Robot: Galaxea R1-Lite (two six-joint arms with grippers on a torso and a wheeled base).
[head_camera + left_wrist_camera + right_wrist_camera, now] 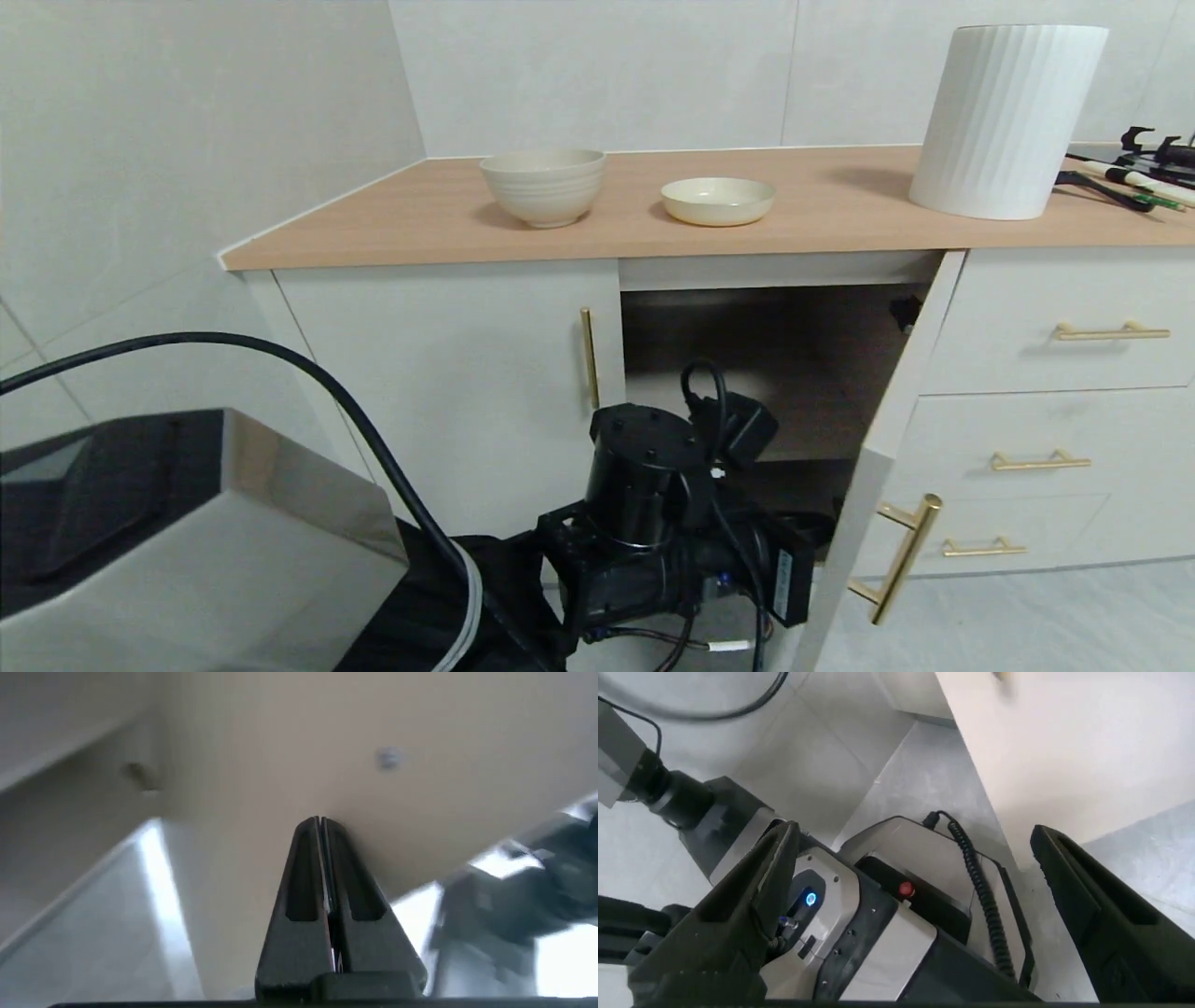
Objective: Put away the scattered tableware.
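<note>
Head view, bowl (542, 187), well apart from gripper (320, 827)

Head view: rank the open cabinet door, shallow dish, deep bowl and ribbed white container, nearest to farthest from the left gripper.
1. Open cabinet door, low, beside the left gripper.
2. Shallow dish, counter above, then deep bowl left of it.
3. Ribbed white container, counter's far right.

A matt wood-grain countertop (822, 224) carries a ribbed, softly glazed cream bowl (543, 185), a smooth glossy cream dish (717, 200) and a matt white fluted container (1008, 121). Below the countertop, smooth matt white cabinet fronts (439, 373) bear polished brass-coloured metal handles (1111, 331).
</note>
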